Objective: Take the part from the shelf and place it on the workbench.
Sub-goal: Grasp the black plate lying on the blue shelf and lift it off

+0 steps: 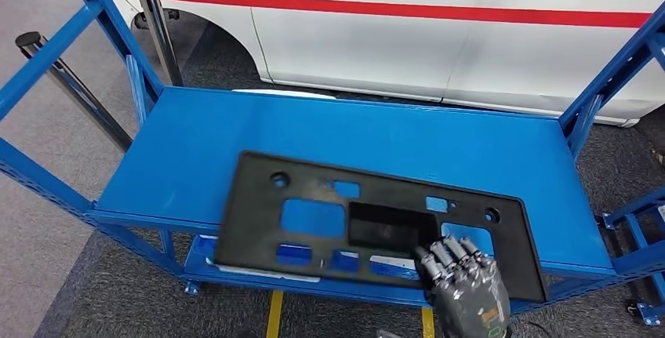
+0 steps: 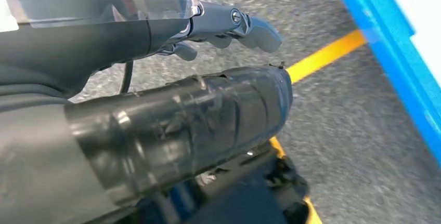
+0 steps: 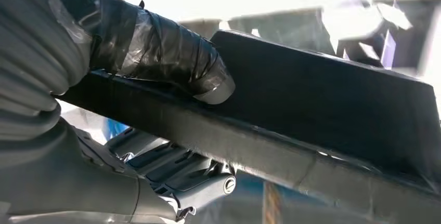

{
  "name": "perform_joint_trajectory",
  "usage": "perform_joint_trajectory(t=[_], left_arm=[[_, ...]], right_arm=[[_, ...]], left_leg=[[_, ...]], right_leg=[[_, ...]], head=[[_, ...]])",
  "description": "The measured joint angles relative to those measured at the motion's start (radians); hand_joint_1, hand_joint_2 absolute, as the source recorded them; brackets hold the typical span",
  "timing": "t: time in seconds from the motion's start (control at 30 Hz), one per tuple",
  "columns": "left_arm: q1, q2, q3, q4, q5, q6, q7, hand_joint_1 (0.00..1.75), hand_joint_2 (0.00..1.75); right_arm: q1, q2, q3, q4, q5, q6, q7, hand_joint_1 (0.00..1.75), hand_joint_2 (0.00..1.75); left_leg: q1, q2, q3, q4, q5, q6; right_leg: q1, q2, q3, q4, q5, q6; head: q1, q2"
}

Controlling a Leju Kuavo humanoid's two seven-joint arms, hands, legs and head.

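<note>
A flat black plastic part with several cut-outs is held up in the air over the front of the blue shelf, its near edge hanging over the rim. My right hand grips that near edge toward its right end, fingers on top. Up close the right hand presses its taped thumb on one face of the part while the grey fingers curl against the other face. My left hand hangs over the grey floor with its fingers apart and nothing in it.
Blue uprights frame the shelf on both sides. A white car with a red stripe stands close behind. Two black posts stand at the back left. A yellow floor line runs under the shelf's front.
</note>
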Motion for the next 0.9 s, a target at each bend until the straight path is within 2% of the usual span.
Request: perform_joint_trajectory(t=[0.03, 0.1, 0.13, 0.17, 0.2, 0.23, 0.3, 0.33, 0.37, 0.47, 0.53, 0.57, 0.63, 0.67, 0.7, 0.73, 0.77, 0.83, 0.87, 0.9], left_arm=[[0.002, 0.0, 0.002, 0.0, 0.004, 0.0, -0.003, 0.0, 0.0], [0.002, -0.001, 0.005, 0.0, 0.01, -0.003, -0.01, 0.0, 0.0], [0.002, -0.001, 0.008, 0.0, 0.013, -0.005, -0.012, 0.0, 0.44], [0.003, -0.001, 0.01, 0.0, 0.015, -0.008, -0.015, 0.0, 0.87], [0.005, -0.001, 0.014, 0.0, 0.018, -0.012, -0.018, 0.0, 1.31], [0.006, -0.001, 0.017, 0.0, 0.02, -0.015, -0.022, 0.0, 1.75], [0.008, -0.002, 0.022, 0.0, 0.024, -0.023, -0.031, 0.0, 1.75], [0.008, -0.003, 0.023, 0.0, 0.025, -0.025, -0.035, 0.0, 1.75], [0.008, -0.003, 0.024, 0.0, 0.026, -0.027, -0.038, 0.0, 1.75], [0.009, -0.003, 0.027, 0.0, 0.028, -0.033, -0.04, 0.0, 1.75], [0.01, -0.003, 0.028, 0.0, 0.028, -0.039, -0.041, 0.0, 1.75], [0.01, -0.003, 0.028, 0.0, 0.028, -0.042, -0.041, 0.0, 1.75], [0.011, -0.003, 0.028, 0.0, 0.028, -0.046, -0.043, 0.0, 1.75], [0.013, -0.003, 0.028, 0.0, 0.028, -0.048, -0.043, 0.0, 1.75], [0.015, -0.003, 0.028, 0.0, 0.028, -0.048, -0.043, 0.0, 1.75], [0.016, -0.003, 0.029, 0.0, 0.029, -0.046, -0.043, 0.0, 1.75], [0.017, -0.003, 0.029, 0.0, 0.03, -0.041, -0.041, 0.0, 1.75], [0.016, -0.003, 0.033, 0.0, 0.032, -0.02, -0.03, 0.0, 1.75], [0.015, -0.003, 0.036, 0.0, 0.032, -0.005, -0.022, 0.0, 1.75], [0.014, -0.003, 0.038, 0.0, 0.03, 0.01, -0.012, 0.0, 1.75]], right_arm=[[0.018, 0.021, -0.004, -0.033, 0.031, -0.004, -0.005, 1.75, 1.75], [0.043, 0.045, -0.006, -0.081, 0.07, -0.009, 0.011, 1.75, 1.75], [0.052, 0.052, -0.005, -0.097, 0.078, -0.01, 0.022, 1.75, 1.75], [0.06, 0.057, -0.004, -0.11, 0.083, -0.01, 0.036, 1.75, 1.75], [0.066, 0.06, 0.0, -0.122, 0.085, -0.01, 0.051, 1.75, 1.75], [0.07, 0.062, 0.003, -0.135, 0.088, -0.01, 0.066, 1.75, 1.75], [0.073, 0.066, 0.009, -0.161, 0.092, -0.01, 0.088, 1.75, 1.75], [0.074, 0.069, 0.011, -0.172, 0.092, -0.01, 0.091, 1.75, 1.75], [0.074, 0.072, 0.012, -0.182, 0.093, -0.01, 0.09, 1.75, 1.75], [0.077, 0.078, 0.016, -0.198, 0.093, -0.01, 0.083, 1.75, 1.75], [0.076, 0.082, 0.024, -0.203, 0.093, -0.01, 0.085, 1.75, 1.75], [0.076, 0.084, 0.029, -0.203, 0.093, -0.01, 0.089, 1.75, 1.75], [0.076, 0.085, 0.036, -0.203, 0.093, -0.01, 0.098, 1.75, 1.75], [0.076, 0.085, 0.038, -0.203, 0.093, -0.01, 0.101, 1.75, 1.75], [0.076, 0.085, 0.039, -0.203, 0.093, -0.01, 0.104, 1.75, 1.75], [0.076, 0.085, 0.041, -0.203, 0.093, -0.01, 0.109, 1.75, 1.75], [0.076, 0.085, 0.045, -0.203, 0.093, -0.01, 0.119, 1.75, 1.75], [0.074, 0.085, 0.054, -0.201, 0.093, -0.01, 0.148, 1.75, 1.75], [0.072, 0.085, 0.059, -0.198, 0.093, -0.01, 0.164, 1.75, 1.75], [0.07, 0.085, 0.065, -0.195, 0.093, -0.01, 0.179, 1.75, 1.75]], left_leg=[[0.002, 0.002, 0.005, -0.008, 0.004, 0.005], [0.004, 0.006, 0.009, -0.014, 0.007, 0.012], [0.004, 0.006, 0.009, -0.013, 0.007, 0.013], [0.004, 0.007, 0.009, -0.013, 0.006, 0.013], [0.004, 0.007, 0.008, -0.011, 0.005, 0.012], [0.005, 0.007, 0.008, -0.008, 0.004, 0.011], [0.006, 0.005, 0.008, 0.002, -0.002, 0.003], [0.005, 0.005, 0.006, 0.008, -0.007, -0.002], [0.004, 0.004, 0.005, 0.012, -0.01, -0.008], [0.003, 0.004, 0.003, 0.013, -0.011, -0.025], [0.007, 0.004, -0.008, 0.04, -0.034, -0.036], [0.008, 0.004, -0.024, 0.079, -0.061, -0.041], [0.01, 0.004, -0.079, 0.206, -0.127, -0.047], [0.01, 0.004, -0.105, 0.265, -0.149, -0.048], [0.01, 0.004, -0.118, 0.296, -0.153, -0.048], [0.01, 0.004, -0.114, 0.289, -0.138, -0.047], [0.01, 0.004, -0.09, 0.242, -0.106, -0.045], [0.008, 0.004, -0.022, 0.1, -0.042, -0.038], [0.007, 0.004, 0.003, 0.048, -0.026, -0.034], [0.005, 0.004, 0.015, 0.019, -0.022, -0.031]], right_leg=[[0.0, 0.0, -0.011, 0.027, -0.019, 0.004], [-0.002, 0.001, -0.06, 0.137, -0.083, 0.009], [-0.003, 0.001, -0.09, 0.201, -0.111, 0.011], [-0.006, 0.001, -0.111, 0.246, -0.124, 0.014], [-0.009, 0.001, -0.118, 0.26, -0.119, 0.017], [-0.012, 0.0, -0.104, 0.234, -0.095, 0.02], [-0.019, 0.0, -0.037, 0.105, -0.033, 0.023], [-0.019, 0.001, -0.007, 0.047, -0.013, 0.022], [-0.019, 0.001, 0.01, 0.011, -0.005, 0.019], [-0.015, 0.004, 0.013, -0.005, -0.001, 0.003], [-0.015, 0.002, 0.015, -0.011, 0.004, -0.01], [-0.016, 0.001, 0.015, -0.013, 0.006, -0.015], [-0.014, -0.002, 0.012, -0.013, 0.008, -0.02], [-0.013, -0.003, 0.01, -0.012, 0.008, -0.021], [-0.012, -0.003, 0.01, -0.012, 0.008, -0.021], [-0.011, -0.003, 0.01, -0.012, 0.008, -0.021], [-0.011, -0.002, 0.012, -0.012, 0.008, -0.021], [-0.009, -0.001, 0.014, -0.011, 0.007, -0.018], [-0.008, -0.001, 0.013, -0.01, 0.007, -0.015], [-0.007, -0.001, 0.012, -0.01, 0.007, -0.011]], head=[[0.0, 0.0], [0.0, 0.0], [0.0, 0.0], [0.001, 0.0], [0.0, 0.0], [0.0, 0.0], [0.001, 0.0], [0.001, 0.0], [0.0, 0.0], [0.0, 0.0], [0.0, 0.0], [-0.001, 0.0], [-0.001, 0.0], [-0.001, 0.0], [-0.001, 0.0], [-0.001, 0.0], [-0.001, 0.0], [-0.001, 0.0], [-0.001, 0.0], [-0.001, 0.0]])
